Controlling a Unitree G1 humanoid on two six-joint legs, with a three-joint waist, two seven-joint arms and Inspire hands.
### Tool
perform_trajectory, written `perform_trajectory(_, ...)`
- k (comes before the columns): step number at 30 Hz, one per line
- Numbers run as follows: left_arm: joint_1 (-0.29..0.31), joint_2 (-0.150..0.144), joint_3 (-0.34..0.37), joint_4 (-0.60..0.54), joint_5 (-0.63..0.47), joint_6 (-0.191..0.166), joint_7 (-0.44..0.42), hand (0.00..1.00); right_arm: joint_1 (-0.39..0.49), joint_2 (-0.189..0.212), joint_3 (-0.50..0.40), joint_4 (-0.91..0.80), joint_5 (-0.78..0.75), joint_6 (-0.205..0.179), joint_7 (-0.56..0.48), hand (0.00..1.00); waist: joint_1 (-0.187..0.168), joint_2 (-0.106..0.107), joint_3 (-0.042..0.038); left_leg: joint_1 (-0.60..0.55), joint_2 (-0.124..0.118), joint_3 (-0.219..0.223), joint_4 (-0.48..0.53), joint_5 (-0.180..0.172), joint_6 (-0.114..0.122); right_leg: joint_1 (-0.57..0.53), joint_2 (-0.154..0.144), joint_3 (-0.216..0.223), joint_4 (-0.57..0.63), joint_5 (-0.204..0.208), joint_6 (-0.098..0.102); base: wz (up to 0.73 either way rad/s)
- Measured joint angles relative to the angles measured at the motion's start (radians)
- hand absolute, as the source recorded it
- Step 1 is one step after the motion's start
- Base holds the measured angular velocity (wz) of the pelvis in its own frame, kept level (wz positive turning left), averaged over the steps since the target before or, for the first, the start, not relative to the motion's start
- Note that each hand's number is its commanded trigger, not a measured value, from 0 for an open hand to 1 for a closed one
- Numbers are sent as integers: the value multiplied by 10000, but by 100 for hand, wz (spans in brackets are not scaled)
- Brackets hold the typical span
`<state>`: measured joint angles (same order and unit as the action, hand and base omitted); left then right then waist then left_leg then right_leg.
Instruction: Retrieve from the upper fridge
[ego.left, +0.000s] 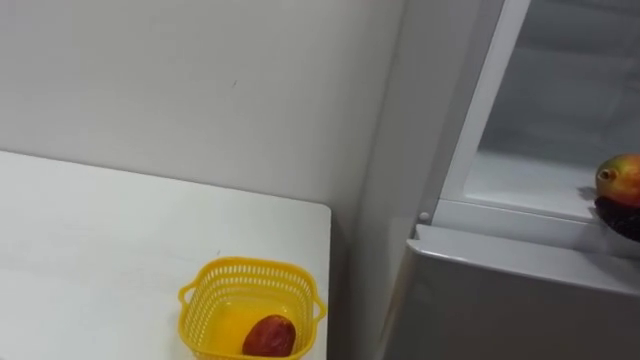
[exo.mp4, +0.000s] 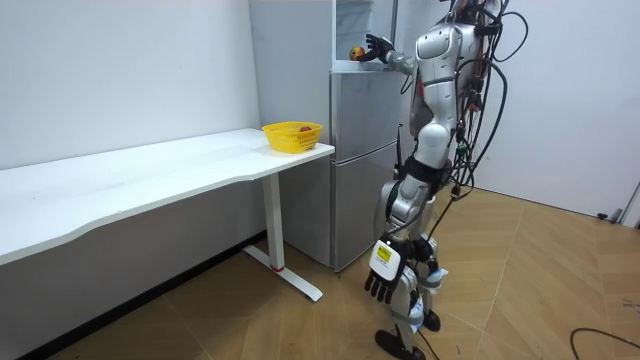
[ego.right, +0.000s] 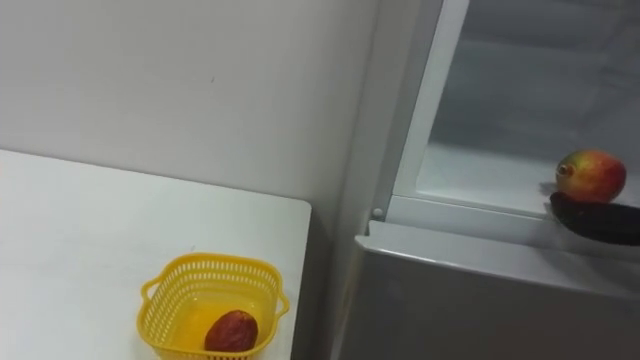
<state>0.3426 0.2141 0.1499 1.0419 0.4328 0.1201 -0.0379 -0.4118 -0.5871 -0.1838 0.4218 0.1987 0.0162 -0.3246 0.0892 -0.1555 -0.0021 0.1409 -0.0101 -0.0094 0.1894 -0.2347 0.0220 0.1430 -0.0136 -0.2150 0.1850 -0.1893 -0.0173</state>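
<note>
1. Mango (ego.right: 590, 176) sits behind the right hand (ego.right: 600, 220) at the open upper fridge's (ego.right: 480, 300) front edge, beside a white surface (ego.right: 80, 230) against a pale wall.
2. The right hand is cut off; its fingers' state cannot be told. The left hand (exo.mp4: 383, 270) hangs low, fingers relaxed.
3. A yellow basket (ego.right: 212, 262) at the surface's corner holds one red fruit (ego.right: 232, 330).

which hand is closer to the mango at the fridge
Right. The right hand is just in front of the mango at the upper fridge opening; the left hand hangs low beside the robot's legs.
</note>
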Motion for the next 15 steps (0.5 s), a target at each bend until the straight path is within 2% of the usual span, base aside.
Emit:
perform_trajectory(5, 102, 8, 241, -10, 0, 34, -120, 0, -3, 0, 3, 25, 406, -2, 1, 0, 16, 11, -5, -72, -17, -90, 121, 9, 15, 11, -18, -135, -3, -2, 4, 7)
perform_trajectory(15, 132, 8, 241, -31, 1, 31, -190, 0, -231, -4, 18, 744, 700, -23, 109, 0, -8, 79, 6, -96, -13, -213, 93, 8, 12, 70, -22, -337, 5, -2, 4, 5)
